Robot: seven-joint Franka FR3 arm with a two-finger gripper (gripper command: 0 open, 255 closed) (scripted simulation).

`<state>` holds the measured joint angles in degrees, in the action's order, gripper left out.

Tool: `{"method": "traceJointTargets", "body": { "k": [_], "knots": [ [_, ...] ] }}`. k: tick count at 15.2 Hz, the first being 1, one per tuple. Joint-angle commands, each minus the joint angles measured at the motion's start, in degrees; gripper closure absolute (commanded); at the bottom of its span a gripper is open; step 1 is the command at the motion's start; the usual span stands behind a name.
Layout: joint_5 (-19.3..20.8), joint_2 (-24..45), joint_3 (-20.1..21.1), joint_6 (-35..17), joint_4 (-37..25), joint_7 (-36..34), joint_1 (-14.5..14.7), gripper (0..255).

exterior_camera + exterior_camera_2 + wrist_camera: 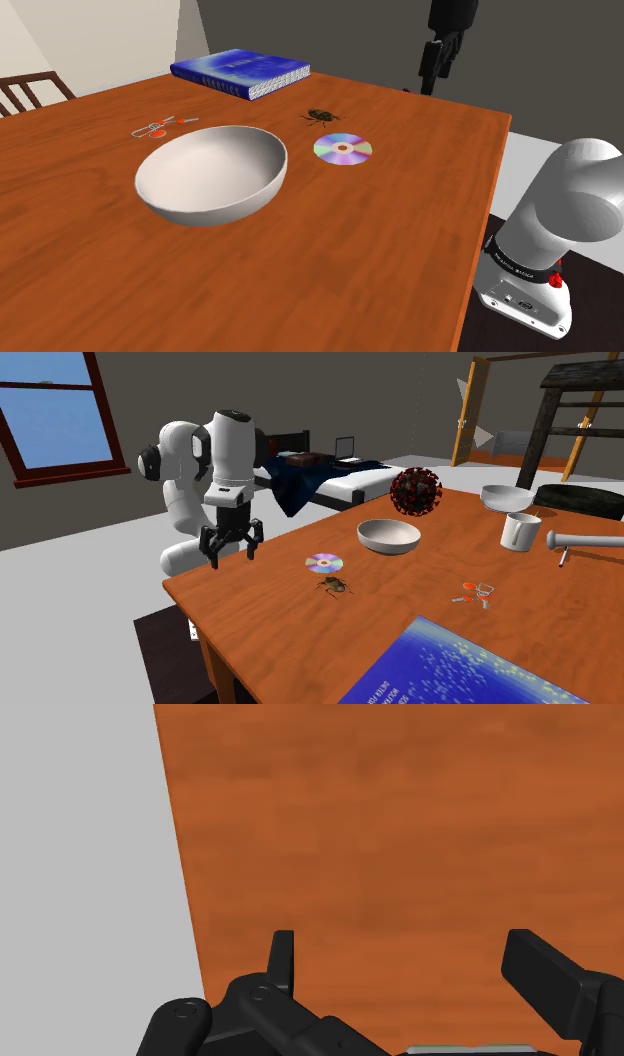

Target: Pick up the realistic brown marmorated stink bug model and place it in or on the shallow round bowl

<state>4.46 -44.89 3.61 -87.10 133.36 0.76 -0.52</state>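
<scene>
The hand [230,555] is open, its two fingers [283,954] set well apart and holding nothing. It hangs above bare wood near the desk [300,290] edge. The stink bug model [320,116] lies flat on the desk, just beside a compact disc [342,149] and apart from the hand. The shallow white bowl [200,208] stands upright near the disc. A blue book [240,72] lies near the stink bug model, towards the shoulder view's top.

Reads as smooth, grained wood for the table [350,260], matt plain white for the bowl [200,210]. Shimmers rainbow-glossy on the disc [342,149], shines faintly on the book [235,68] cover.
</scene>
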Motion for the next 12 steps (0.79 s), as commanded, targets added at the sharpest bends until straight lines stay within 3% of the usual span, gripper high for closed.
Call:
{"method": "traceJointTargets", "body": {
  "k": [1, 12],
  "knots": [
    [0.0, 0.0, 0.0, 0.0, 0.0, 0.0, 0.0, 0],
    [-7.31, 18.38, 8.53, -7.35, -11.66, -13.97, 1.06, 0]
  ]
}}
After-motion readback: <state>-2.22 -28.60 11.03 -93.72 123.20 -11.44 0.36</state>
